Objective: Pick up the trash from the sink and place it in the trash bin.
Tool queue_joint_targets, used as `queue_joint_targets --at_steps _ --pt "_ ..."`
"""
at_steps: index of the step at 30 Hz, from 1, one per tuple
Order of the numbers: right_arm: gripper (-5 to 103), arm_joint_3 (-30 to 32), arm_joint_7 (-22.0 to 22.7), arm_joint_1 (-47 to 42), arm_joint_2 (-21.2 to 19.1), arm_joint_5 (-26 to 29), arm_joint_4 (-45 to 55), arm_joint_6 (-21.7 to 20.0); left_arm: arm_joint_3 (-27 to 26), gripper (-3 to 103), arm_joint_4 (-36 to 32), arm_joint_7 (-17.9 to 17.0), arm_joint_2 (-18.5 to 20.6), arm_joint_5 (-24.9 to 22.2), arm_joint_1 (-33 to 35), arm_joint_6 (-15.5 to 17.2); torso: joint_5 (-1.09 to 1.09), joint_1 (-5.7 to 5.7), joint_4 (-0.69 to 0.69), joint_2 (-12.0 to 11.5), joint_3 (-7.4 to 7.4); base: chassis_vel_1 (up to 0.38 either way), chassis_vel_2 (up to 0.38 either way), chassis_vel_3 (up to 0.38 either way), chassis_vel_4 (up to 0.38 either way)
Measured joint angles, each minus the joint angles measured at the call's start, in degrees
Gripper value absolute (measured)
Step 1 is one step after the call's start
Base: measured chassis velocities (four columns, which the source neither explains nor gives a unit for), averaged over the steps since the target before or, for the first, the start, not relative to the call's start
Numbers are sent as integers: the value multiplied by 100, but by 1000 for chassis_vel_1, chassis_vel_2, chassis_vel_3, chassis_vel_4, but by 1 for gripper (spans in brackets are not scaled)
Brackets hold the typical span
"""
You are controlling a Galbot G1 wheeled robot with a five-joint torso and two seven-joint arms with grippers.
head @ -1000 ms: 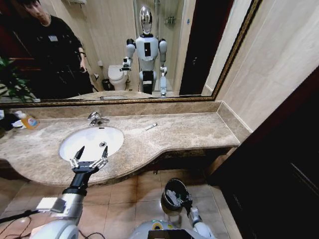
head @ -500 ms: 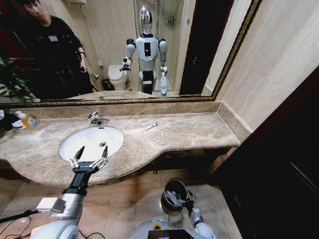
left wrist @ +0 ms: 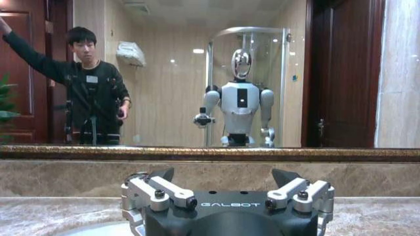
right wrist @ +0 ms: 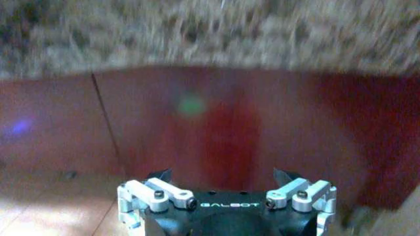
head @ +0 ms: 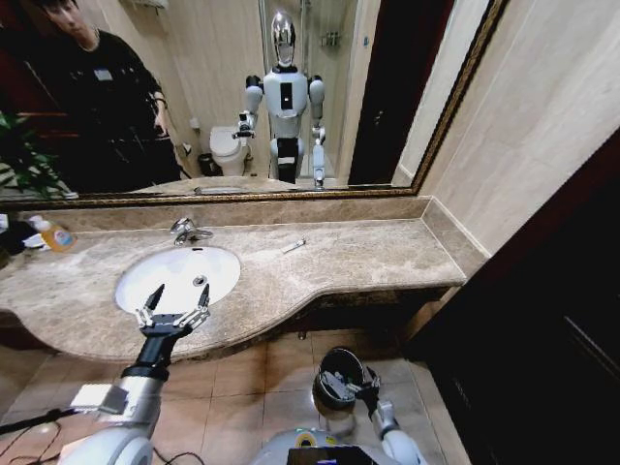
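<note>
The white oval sink (head: pixel 179 276) lies in the beige marble counter, its basin bare around the drain. My left gripper (head: pixel 172 308) hovers over the sink's front rim, open and holding nothing; in the left wrist view its fingertips (left wrist: pixel 160 174) stand wide apart facing the mirror. A thin white stick (head: pixel 294 246) lies on the counter to the right of the sink. The black trash bin (head: pixel 339 376) stands on the floor below, with pale pieces inside. My right gripper (head: pixel 367 390) is low beside the bin's right rim, open (right wrist: pixel 223 174) and facing the dark red cabinet.
A chrome faucet (head: pixel 186 231) stands behind the sink. A clear bottle of orange liquid (head: pixel 55 235) sits at the counter's far left. The mirror runs along the wall above the counter. Tiled floor (head: pixel 252 387) lies under the counter edge.
My right gripper has shifted slightly up beside the bin. The left arm has stayed still.
</note>
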Motion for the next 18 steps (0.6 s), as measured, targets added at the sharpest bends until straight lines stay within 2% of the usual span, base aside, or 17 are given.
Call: queue_joint_targets --at_steps 2,4,5,7,8,10,11,15,18 --pt "100 57 20 -225 -216 242 608 -109 0 100 0 0 0 0 0 0 0 0 0 0 0 0 0 0 0" --pt "100 82 -1 -299 -259 308 789 -150 0 100 0 0 0 0 0 0 0 0 0 0 0 0 0 0 0" --pt "100 215 -161 -542 -347 460 1375 -287 0 100 0 0 0 0 0 0 -2 0 0 0 0 0 0 0 0" --pt "100 277 -231 -627 -359 487 1537 -332 0 100 1 0 0 0 0 0 -2 0 0 0 0 0 0 0 0" --pt "100 441 -448 -863 -353 493 2011 -429 0 100 1 0 0 0 0 0 0 0 -1 0 0 0 0 0 0" --pt "100 563 -610 -1122 -488 488 2553 -472 0 100 0 0 0 0 0 0 -2 0 -1 0 0 0 0 0 0" --pt "100 563 -610 -1122 -488 488 2553 -472 0 100 0 0 0 0 0 0 -2 0 -1 0 0 0 0 0 0" --pt "100 643 -729 -1562 -788 592 3658 -578 0 100 0 0 0 0 0 0 -2 0 0 1 0 0 0 0 0" --pt "100 634 -724 -1617 -832 635 4013 -678 0 100 0 0 0 0 0 0 -1 0 -1 0 0 0 0 0 0"
